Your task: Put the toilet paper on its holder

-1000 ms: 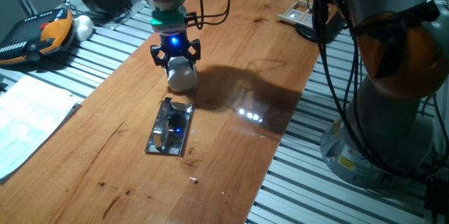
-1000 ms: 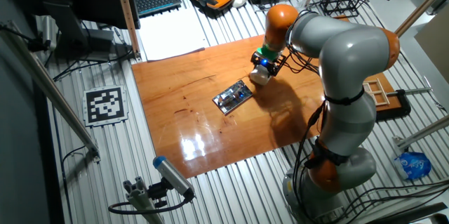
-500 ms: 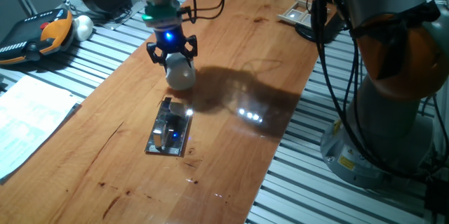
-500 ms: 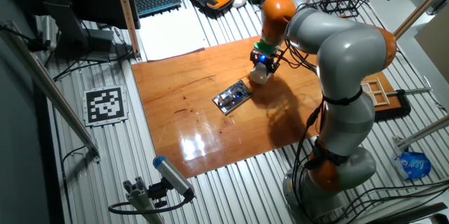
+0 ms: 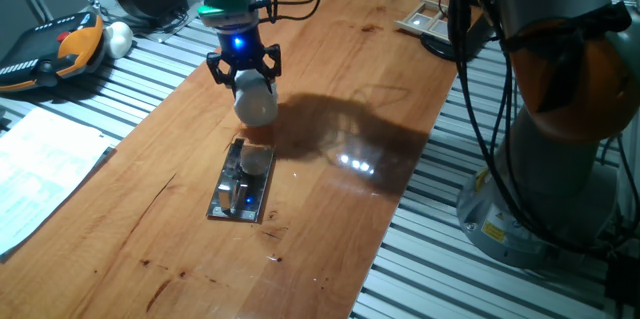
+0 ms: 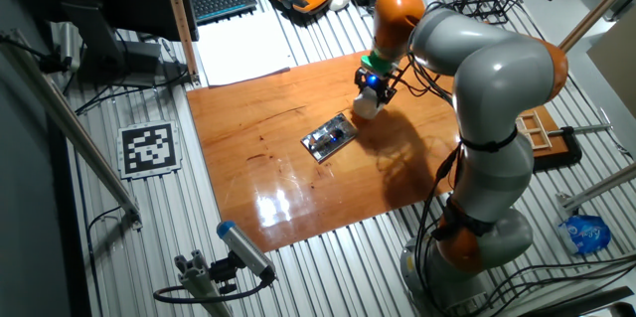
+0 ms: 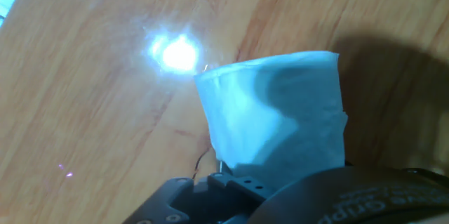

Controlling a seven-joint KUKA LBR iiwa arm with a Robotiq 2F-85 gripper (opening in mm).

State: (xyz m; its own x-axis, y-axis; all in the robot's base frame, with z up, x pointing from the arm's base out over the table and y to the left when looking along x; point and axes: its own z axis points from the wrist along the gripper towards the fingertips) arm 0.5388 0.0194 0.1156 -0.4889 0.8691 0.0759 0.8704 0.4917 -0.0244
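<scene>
My gripper (image 5: pixel 246 77) is shut on the toilet paper (image 5: pixel 255 101), a small white roll, and holds it above the wooden table. The roll also shows in the other fixed view (image 6: pixel 366 104) and fills the hand view (image 7: pixel 277 119), clamped between dark fingers (image 7: pixel 210 196). The holder (image 5: pixel 242 181), a shiny metal plate, lies flat on the table just in front of and below the roll; it also shows in the other fixed view (image 6: pixel 330 136). Its peg is hard to make out among the reflections. The roll hangs apart from the holder.
A wooden framed tray (image 5: pixel 428 19) sits at the table's far right corner. An orange and black pendant (image 5: pixel 62 49) and a small white ball (image 5: pixel 119 37) lie off the table at the left. White paper (image 5: pixel 40 174) lies left front. The robot base (image 5: pixel 560 109) stands right.
My gripper has moved up and slightly away from the holder with the roll in it. The holder has not moved.
</scene>
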